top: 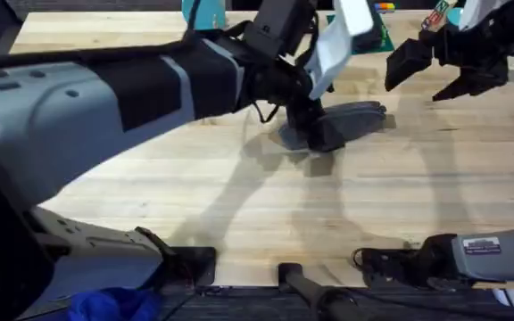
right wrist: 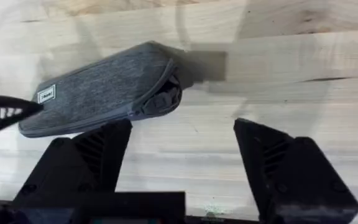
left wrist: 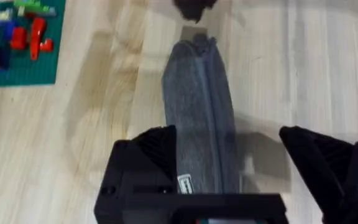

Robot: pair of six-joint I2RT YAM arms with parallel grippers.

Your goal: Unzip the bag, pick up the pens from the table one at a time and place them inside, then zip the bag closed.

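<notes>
The left tool [left wrist: 229, 171] is held open over the near end of the bag [left wrist: 199, 112], one finger at each side, nothing gripped. The right tool [right wrist: 182, 165] is likewise spread, just beside the bag's far right end. The grey bag lies on the table [top: 328, 205], past its middle. A small white label [right wrist: 46, 95] is sewn on it; its writing cannot be read.

The grey fabric bag [top: 351, 120] lies flat on the wooden table [top: 266, 205] toward one o'clock, its long axis running three-to-nine.
</notes>
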